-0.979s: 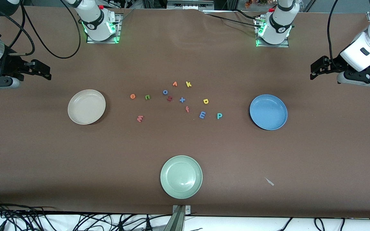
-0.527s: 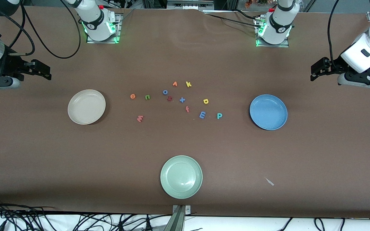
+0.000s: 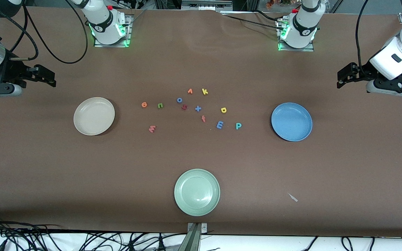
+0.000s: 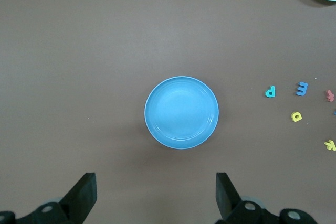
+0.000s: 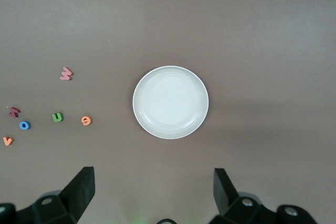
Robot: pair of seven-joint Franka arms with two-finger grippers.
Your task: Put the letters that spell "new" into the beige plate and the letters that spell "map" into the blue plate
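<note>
- My left gripper [image 4: 153,195] hangs spread and empty above bare table just beside the blue plate [image 3: 291,121]; my right gripper [image 5: 152,192], likewise spread, by the beige plate [image 3: 94,115].
- Both plates hold 0 letters; all 6 remain: n [image 3: 160,105], e [image 3: 144,104], w [image 3: 152,129] toward my right gripper; m [image 3: 220,124], a [image 3: 223,110], p [image 3: 238,126] toward my left.

Table [image 3: 47,167] brown, plain. Beige plate [image 3: 94,116], blue plate [image 3: 291,121], pale green plate [image 3: 196,192], all unpatterned. Foam letters: "e" [image 3: 144,104] orange, "n" [image 3: 160,105] green, "w" [image 3: 152,129] pinkish-red, "m" [image 3: 220,124] blue, "a" [image 3: 223,110] yellow, "p" [image 3: 238,126] teal, "k" [image 3: 205,91] yellow, "v" [image 3: 190,91] orange, "o" [image 3: 179,100] blue, "x" [image 3: 198,108] blue, "f" [image 3: 203,119] red.
</note>
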